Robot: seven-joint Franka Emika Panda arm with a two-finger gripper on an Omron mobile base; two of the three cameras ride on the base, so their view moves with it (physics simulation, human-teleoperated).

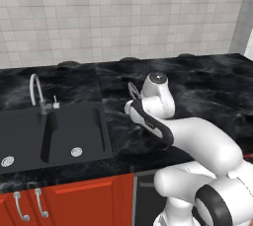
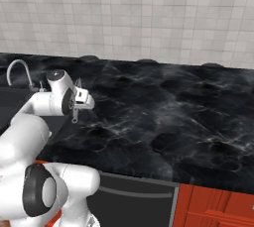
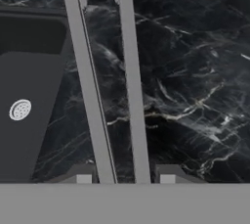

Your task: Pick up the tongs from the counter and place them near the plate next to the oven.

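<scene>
The slim grey tongs (image 3: pixel 133 96) run as two long thin arms from between my fingertips up across the hand view. My gripper (image 3: pixel 125 176) is shut on them, one dark pad against each arm. From the right base view the gripper (image 2: pixel 79 103) hovers above the glossy black marble counter (image 2: pixel 163 107), just right of the sink, and the tongs (image 2: pixel 75 118) lie crosswise in it. In the left base view a bit of the tongs (image 1: pixel 132 90) shows beside the white wrist, over the counter (image 1: pixel 207 87).
The matte black sink basin (image 1: pixel 74 131) with its round drain (image 3: pixel 20 109) lies left of the gripper. A curved silver faucet (image 1: pixel 35 89) stands at its back edge. Tiled wall runs behind the counter. Red cabinet doors (image 1: pixel 74 203) are below.
</scene>
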